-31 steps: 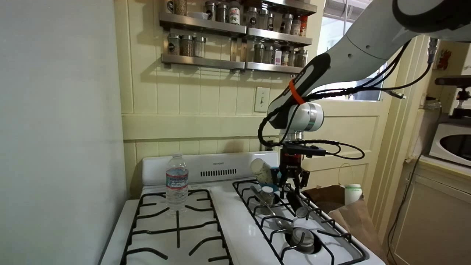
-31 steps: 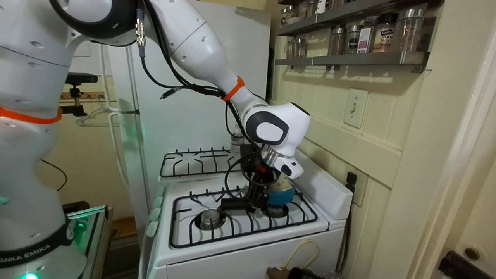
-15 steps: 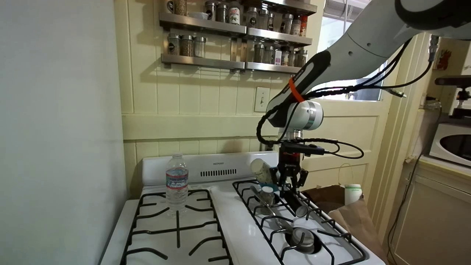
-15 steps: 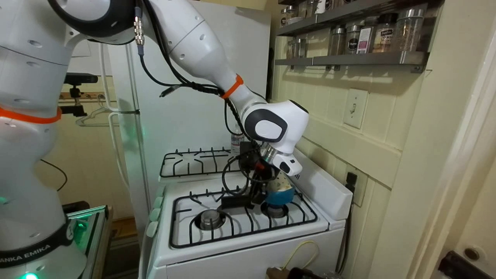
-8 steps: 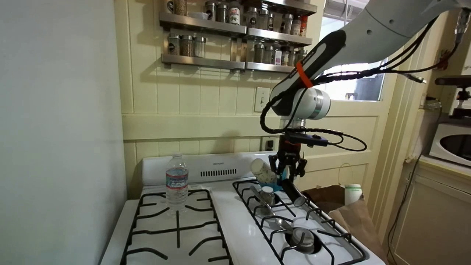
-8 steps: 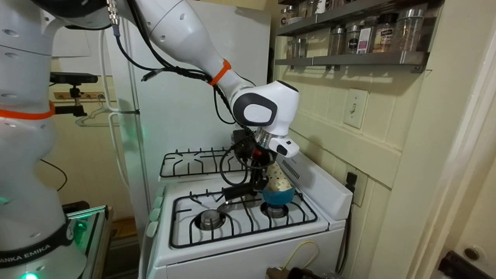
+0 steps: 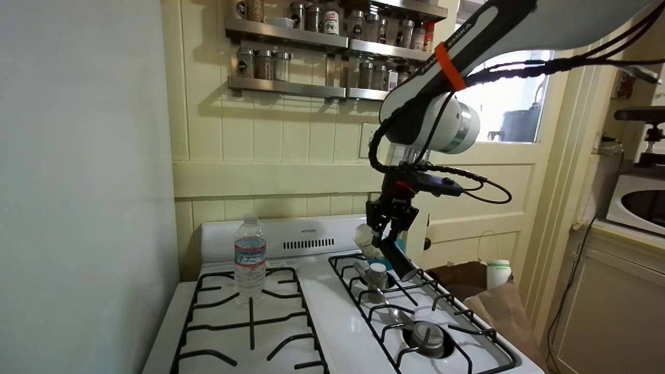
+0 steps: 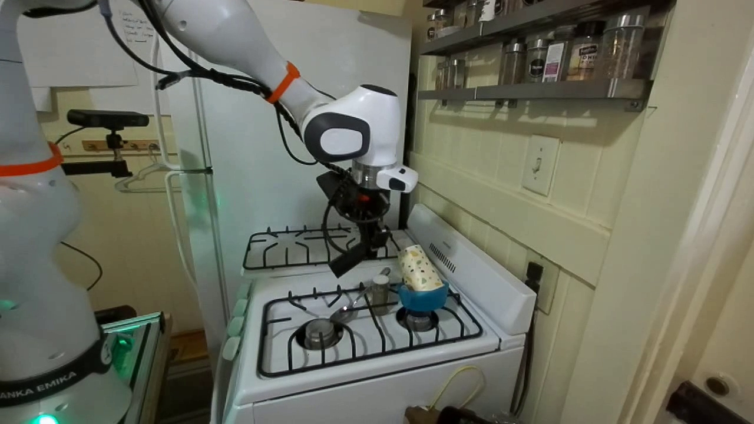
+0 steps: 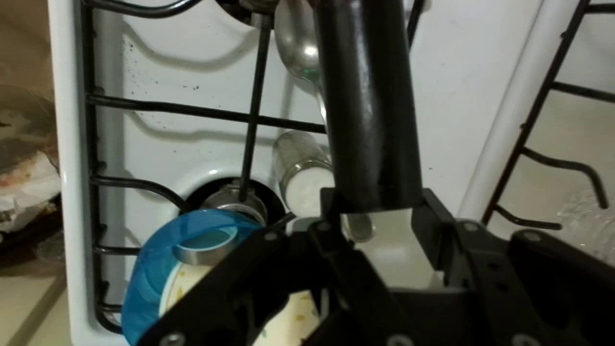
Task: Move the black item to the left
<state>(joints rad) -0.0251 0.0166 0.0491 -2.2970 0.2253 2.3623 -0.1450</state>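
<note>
Our gripper [image 9: 377, 204] has its fingers [image 9: 435, 226] clenched on one end of the black item [image 9: 369, 105], which points to twelve o'clock in the wrist view. We hold it tilted over the stove grate [image 9: 253, 118]. From the grip we see the white-lidded jar [image 9: 306, 185] toward ten, the spoon [image 9: 297, 45] toward eleven, and the blue bowl [image 9: 144, 274] between eight and nine. In an exterior view, the water bottle [image 7: 250, 259] stands at nine.

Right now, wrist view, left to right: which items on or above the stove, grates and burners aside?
Blue bowl, white-capped jar, black item, clear bottle cut off by the right edge. Spoon and cup overlap others, so left out.
</note>
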